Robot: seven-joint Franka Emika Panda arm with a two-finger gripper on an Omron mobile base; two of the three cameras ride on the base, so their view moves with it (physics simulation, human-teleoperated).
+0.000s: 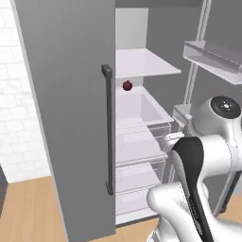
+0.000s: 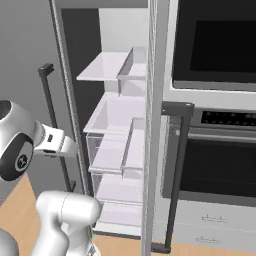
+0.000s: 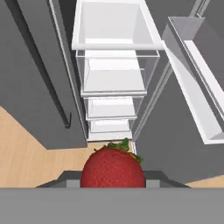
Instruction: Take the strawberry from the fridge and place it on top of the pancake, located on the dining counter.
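My gripper (image 3: 113, 186) is clamped on the small bright red strawberry with its dark green leafy cap (image 3: 113, 168), which sits low between my fingertips in the hand view, so the berry is out of the fridge and in my hold. Beyond it I look down the open front of the tall matte grey fridge (image 1: 66, 118): a white shelf bin (image 3: 114, 24) at the top, clear drawers (image 3: 113, 78) stacked below it, and the light wooden floor (image 3: 26, 148) at the foot. The long dark bar handle (image 1: 108, 130) runs down the closed door on my left, and the white door racks (image 3: 197, 78) of the open door stand on my right. A rounder dark-red fruit (image 1: 127, 85) lies further back on a fridge shelf; that one I leave alone. To do this step well, I judge I should draw straight back between door and racks, keep my grip steady without crushing the soft berry, and only then turn toward the dining table and the pancake.
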